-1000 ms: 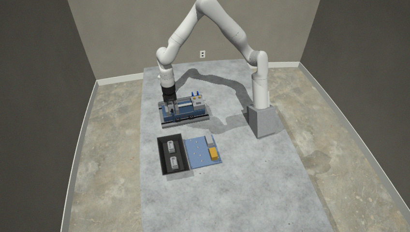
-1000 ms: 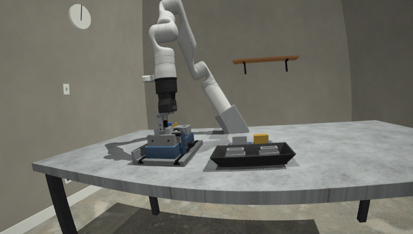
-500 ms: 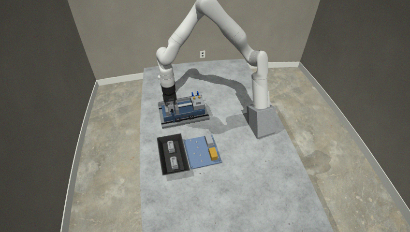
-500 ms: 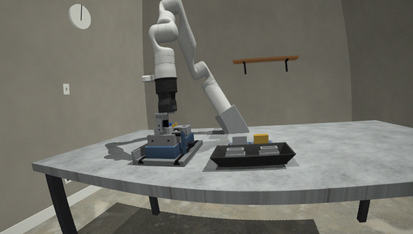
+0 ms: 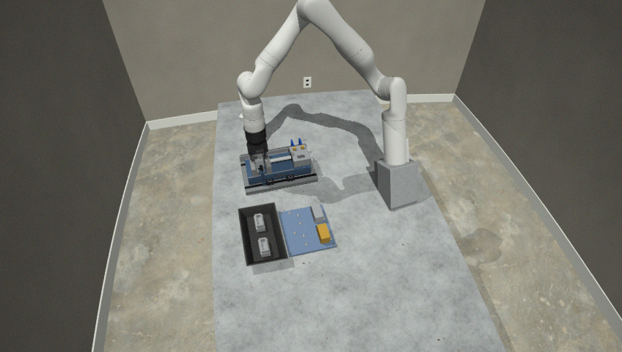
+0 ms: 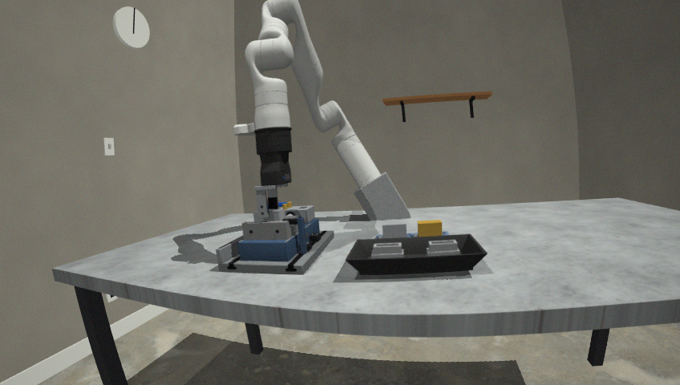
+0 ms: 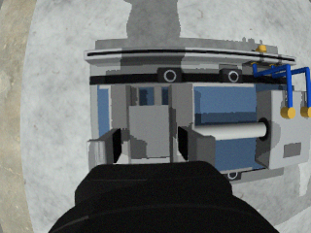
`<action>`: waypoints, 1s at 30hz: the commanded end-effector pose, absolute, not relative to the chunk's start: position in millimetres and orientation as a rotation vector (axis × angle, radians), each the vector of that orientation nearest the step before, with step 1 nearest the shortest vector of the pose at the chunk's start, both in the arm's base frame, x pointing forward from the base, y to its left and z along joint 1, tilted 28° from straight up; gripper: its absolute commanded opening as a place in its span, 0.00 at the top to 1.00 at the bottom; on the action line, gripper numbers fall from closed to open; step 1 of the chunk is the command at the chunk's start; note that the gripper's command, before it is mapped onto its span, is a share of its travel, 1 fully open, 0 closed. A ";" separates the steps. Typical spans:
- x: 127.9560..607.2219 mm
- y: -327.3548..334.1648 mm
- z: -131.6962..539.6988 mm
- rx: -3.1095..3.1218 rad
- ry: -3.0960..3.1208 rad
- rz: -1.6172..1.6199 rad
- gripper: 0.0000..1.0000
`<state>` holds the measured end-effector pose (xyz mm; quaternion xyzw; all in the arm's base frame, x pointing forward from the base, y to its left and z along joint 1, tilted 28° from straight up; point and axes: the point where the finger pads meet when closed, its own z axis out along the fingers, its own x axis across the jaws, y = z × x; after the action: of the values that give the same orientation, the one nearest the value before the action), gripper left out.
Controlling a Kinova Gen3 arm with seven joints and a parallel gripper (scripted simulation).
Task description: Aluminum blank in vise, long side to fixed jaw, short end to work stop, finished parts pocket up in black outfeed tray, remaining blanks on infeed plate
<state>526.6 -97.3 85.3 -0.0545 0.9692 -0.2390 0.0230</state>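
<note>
In the top view, the blue-bodied vise [image 5: 296, 173] [image 6: 267, 249] [image 7: 225, 99] stands at the left on its gray base. Its gray fixed jaw [image 5: 254, 169] [image 6: 266, 231] [image 7: 120, 104] is at the left end. Next comes the plain gray rectangular aluminum blank [image 5: 259, 163] [image 6: 275, 212] [image 7: 150, 131], between the jaws, its long side beside the fixed jaw; I cannot tell whether they touch, nor whether its short end meets the work stop. The black two-finger gripper [image 5: 257, 158] [image 6: 267, 213] [image 7: 149, 139] is down over it, fingers spread and released, one on each side, with gaps showing between the black pads and the block. To the right of the blank is the gray moving jaw [image 5: 268, 166] [image 7: 182, 104], with a pale round rod leading to the hosed end block.

Nearer the camera, the black, slope-walled outfeed tray [image 5: 242, 235] [image 6: 414, 265] holds two light-gray finished parts, pockets up: the far part [image 5: 260, 222] [image 6: 387, 249] and the near part [image 5: 264, 246] [image 6: 443, 245], spaced apart. Just right of the tray lies the blue infeed plate [image 5: 312, 229] [image 6: 410, 235] with short pale pins. Along its right side are a gray block [image 5: 317, 213] [image 6: 394, 230] at the far corner and a yellow brass block [image 5: 323, 233] [image 6: 429, 228] nearer; whether either rests on a pin is unclear. Furthest right is the gray arm pedestal [image 5: 396, 187] [image 6: 384, 197].
</note>
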 end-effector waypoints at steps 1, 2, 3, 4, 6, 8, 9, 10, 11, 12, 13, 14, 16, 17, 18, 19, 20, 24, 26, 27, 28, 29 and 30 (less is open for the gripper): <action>527.2 -96.7 86.1 -0.169 2.999 -0.739 0.00; 527.2 -96.7 86.1 -0.169 2.999 -0.739 0.00; 527.2 -96.7 86.1 -0.169 2.999 -0.739 0.00; 527.2 -96.7 86.1 -0.169 2.999 -0.739 0.00; 527.2 -96.7 86.1 -0.169 2.999 -0.739 0.00; 527.2 -96.7 86.1 -0.169 2.999 -0.739 0.00; 527.2 -96.7 86.1 -0.169 2.999 -0.739 0.00; 527.1 -96.6 86.2 -0.169 2.999 -0.739 0.00; 527.1 -96.5 86.5 -0.169 2.999 -0.739 0.00; 527.1 -96.3 86.9 -0.169 2.999 -0.739 0.00; 527.1 -96.0 87.4 -0.169 2.999 -0.739 0.00; 527.0 -95.6 88.1 -0.169 2.999 -0.739 0.00; 526.8 -94.6 90.1 -0.169 2.999 -0.739 0.00; 526.7 -93.9 91.3 -0.169 2.999 -0.739 0.00; 526.6 -93.2 92.8 -0.169 2.999 -0.739 0.00; 526.5 -92.3 94.5 -0.169 2.999 -0.739 0.00; 526.3 -91.4 96.3 -0.169 2.999 -0.739 0.00; 525.8 -88.0 102.8 -0.169 2.999 -0.739 0.00; 525.6 -86.7 105.2 -0.169 2.999 -0.739 0.00; 525.4 -85.4 107.8 -0.169 2.999 -0.739 0.00; 525.2 -84.0 110.4 -0.169 2.999 -0.739 0.00; 524.9 -82.6 113.1 -0.169 2.999 -0.739 0.00; 524.7 -81.2 115.8 -0.169 2.999 -0.739 0.00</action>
<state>521.7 -87.3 108.0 -0.0528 0.9690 -0.2409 0.0178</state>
